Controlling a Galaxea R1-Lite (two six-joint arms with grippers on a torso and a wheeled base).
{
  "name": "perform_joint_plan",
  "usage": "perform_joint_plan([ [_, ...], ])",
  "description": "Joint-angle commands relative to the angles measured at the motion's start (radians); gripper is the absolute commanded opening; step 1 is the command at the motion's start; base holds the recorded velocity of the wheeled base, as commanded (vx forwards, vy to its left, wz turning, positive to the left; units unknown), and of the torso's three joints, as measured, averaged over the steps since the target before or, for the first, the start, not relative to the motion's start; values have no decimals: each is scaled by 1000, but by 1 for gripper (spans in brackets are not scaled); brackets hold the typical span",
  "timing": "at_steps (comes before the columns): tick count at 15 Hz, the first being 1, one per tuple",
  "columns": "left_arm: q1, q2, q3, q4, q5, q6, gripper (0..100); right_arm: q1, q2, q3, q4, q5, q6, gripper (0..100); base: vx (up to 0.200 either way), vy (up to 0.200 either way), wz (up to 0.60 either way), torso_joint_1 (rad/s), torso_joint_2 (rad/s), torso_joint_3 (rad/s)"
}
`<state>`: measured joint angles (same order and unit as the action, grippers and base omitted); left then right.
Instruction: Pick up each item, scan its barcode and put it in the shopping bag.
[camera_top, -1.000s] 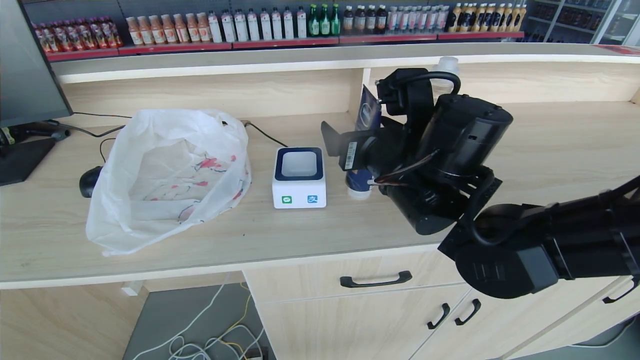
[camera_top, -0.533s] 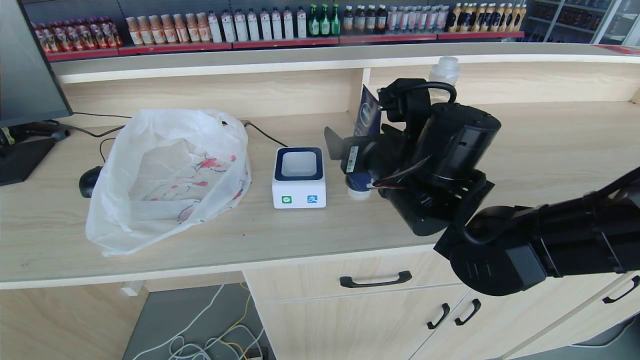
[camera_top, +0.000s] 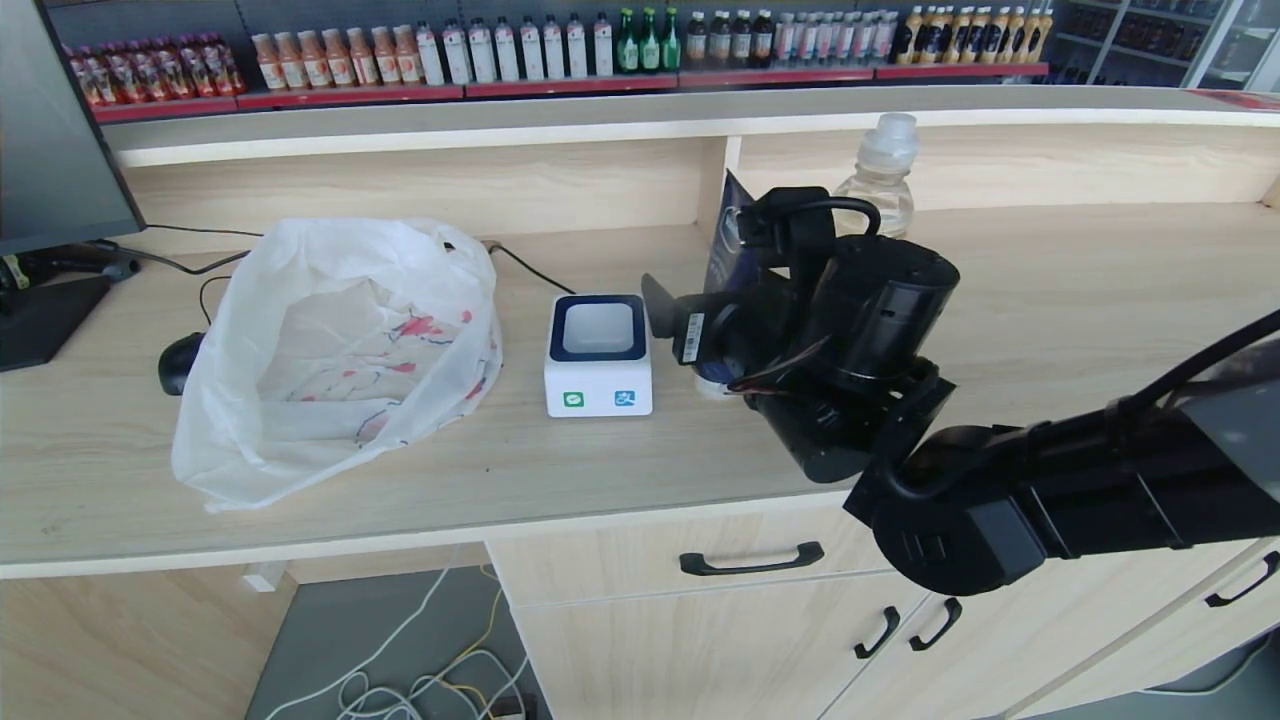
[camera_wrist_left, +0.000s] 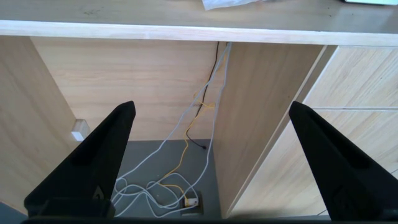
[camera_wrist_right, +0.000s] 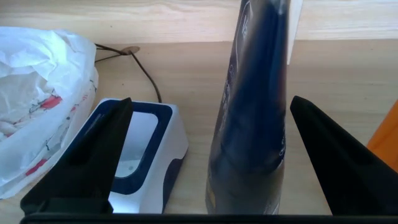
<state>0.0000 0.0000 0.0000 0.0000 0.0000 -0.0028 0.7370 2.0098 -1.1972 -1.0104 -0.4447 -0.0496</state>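
A dark blue tube (camera_top: 728, 235) stands upright on its white cap on the wooden counter (camera_top: 1050, 300), just right of the white barcode scanner (camera_top: 598, 352). My right gripper (camera_top: 705, 330) is open at the tube's lower half, one finger (camera_top: 662, 305) showing on the scanner side. In the right wrist view the tube (camera_wrist_right: 255, 124) rises between the two spread fingers (camera_wrist_right: 87, 168) of the right gripper (camera_wrist_right: 210, 102), neither pressed on it. The white shopping bag (camera_top: 340, 350) lies open at the left. My left gripper (camera_wrist_left: 211, 106) hangs open and holds nothing, in front of the counter edge.
A clear bottle (camera_top: 878, 180) stands behind the right wrist near the back wall. A black mouse (camera_top: 180, 362) and a monitor stand (camera_top: 45, 310) sit left of the bag. Drawers (camera_top: 750, 560) front the counter, with cables (camera_wrist_left: 186, 155) on the floor underneath.
My right arm has lowered and drawn to the left, uncovering the clear bottle behind it. The gripper stays open around the tube. Bag and scanner have not moved.
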Motion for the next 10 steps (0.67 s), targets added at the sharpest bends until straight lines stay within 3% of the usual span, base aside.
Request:
perform_joint_plan([
  [1, 0, 0, 0, 0, 0, 0, 100, -5, 12, 4, -5, 0, -1, 100, 0, 0, 0, 0, 0, 0],
  [10, 0, 0, 0, 0, 0, 0, 100, -30, 56, 4, -62, 49, -85, 100, 0, 0, 0, 0, 0, 0],
])
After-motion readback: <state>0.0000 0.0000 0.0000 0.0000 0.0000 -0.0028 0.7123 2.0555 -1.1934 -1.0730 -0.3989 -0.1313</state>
